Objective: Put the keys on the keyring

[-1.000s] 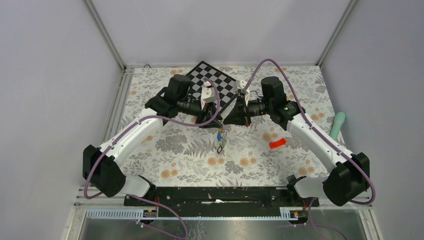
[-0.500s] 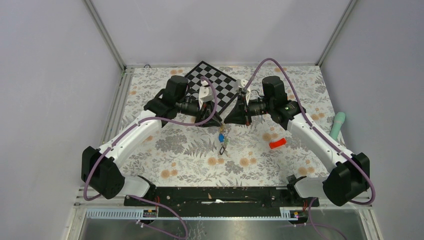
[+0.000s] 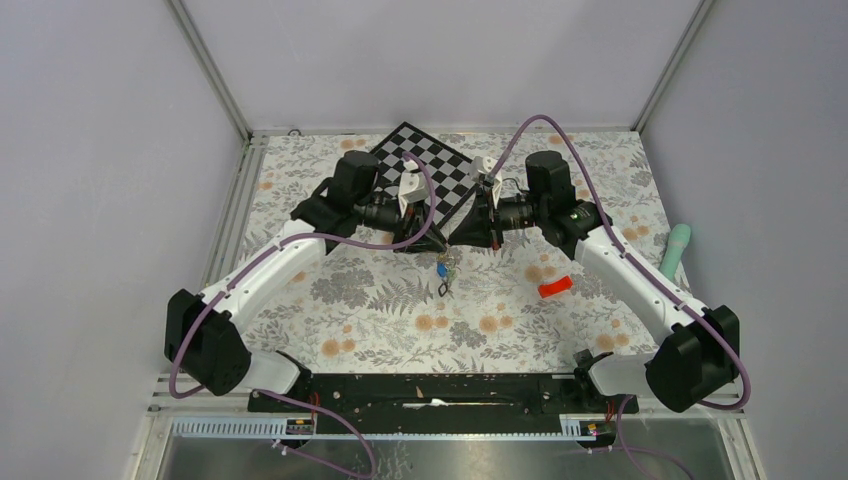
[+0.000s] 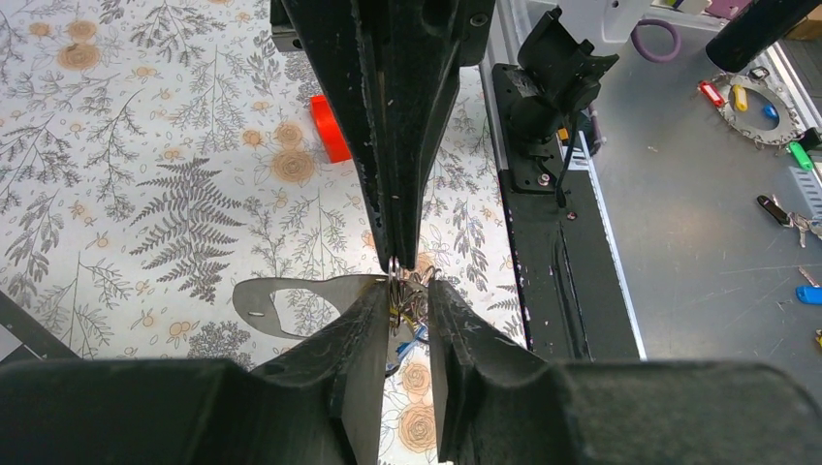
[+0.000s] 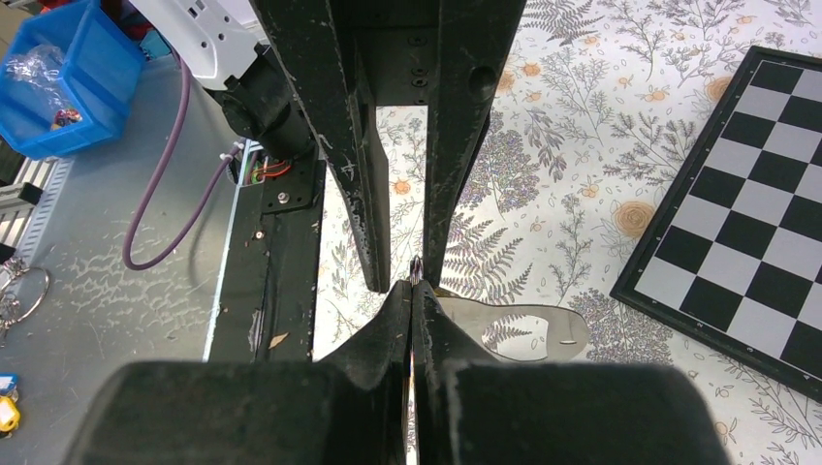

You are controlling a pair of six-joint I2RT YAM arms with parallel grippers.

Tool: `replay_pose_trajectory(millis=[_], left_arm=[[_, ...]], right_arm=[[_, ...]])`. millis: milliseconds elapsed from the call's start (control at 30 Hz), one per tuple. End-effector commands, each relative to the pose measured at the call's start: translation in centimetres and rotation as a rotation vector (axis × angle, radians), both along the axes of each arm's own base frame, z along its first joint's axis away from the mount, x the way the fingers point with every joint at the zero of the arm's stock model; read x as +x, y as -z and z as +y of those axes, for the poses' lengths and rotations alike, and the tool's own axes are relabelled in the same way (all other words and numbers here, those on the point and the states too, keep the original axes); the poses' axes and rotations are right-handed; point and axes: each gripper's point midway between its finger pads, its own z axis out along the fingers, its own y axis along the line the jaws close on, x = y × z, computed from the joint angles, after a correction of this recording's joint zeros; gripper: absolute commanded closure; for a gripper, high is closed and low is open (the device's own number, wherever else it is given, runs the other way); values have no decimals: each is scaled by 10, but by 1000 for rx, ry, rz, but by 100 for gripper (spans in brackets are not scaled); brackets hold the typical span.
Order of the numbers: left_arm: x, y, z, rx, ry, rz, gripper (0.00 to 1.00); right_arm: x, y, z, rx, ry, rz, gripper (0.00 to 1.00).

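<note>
Both grippers meet tip to tip above the middle of the floral table. My right gripper [image 5: 414, 286] [image 3: 453, 244] is shut, and a thin wire loop pokes out at its tips. The keyring [image 4: 250, 302] [image 5: 582, 325], a flat grey oval plate with an opening, juts out sideways from that meeting point toward the far side. My left gripper [image 4: 409, 286] [image 3: 436, 246] has its jaws narrowed onto the bunch of keys [image 4: 415, 308]. The bunch touches both pads. A blue tag and a yellow one show in the gap. The keys [image 3: 441, 277] dangle beneath the two grippers.
A black-and-white checkerboard [image 3: 425, 165] lies at the far middle, just behind the grippers. A red piece [image 3: 555, 288] rests on the table to the right. A teal object [image 3: 676, 250] sits by the right wall. The black base rail [image 3: 430, 392] runs along the near edge.
The left gripper's jaws have narrowed around the hanging keys. Both grippers and the dangling bunch have stayed almost in place.
</note>
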Motion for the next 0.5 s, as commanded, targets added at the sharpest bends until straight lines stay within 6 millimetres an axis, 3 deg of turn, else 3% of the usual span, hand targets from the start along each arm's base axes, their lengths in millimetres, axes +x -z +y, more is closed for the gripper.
replay_pose_trajectory(millis=[0, 133, 300, 400, 467], left_arm=[[-4, -6, -5, -39, 39, -18, 75], [-4, -6, -7, -38, 43, -14, 82], [-4, -5, -7, -37, 42, -16, 100], [-3, -5, -5, -23, 26, -30, 100], [0, -6, -2, -2, 7, -69, 100]], right_arm=[[2, -26, -1, 55, 4, -77, 100], [2, -25, -1, 58, 5, -71, 100], [3, -24, -1, 58, 10, -71, 100], [4, -22, -3, 52, 24, -76, 100], [6, -19, -7, 46, 39, -85, 93]])
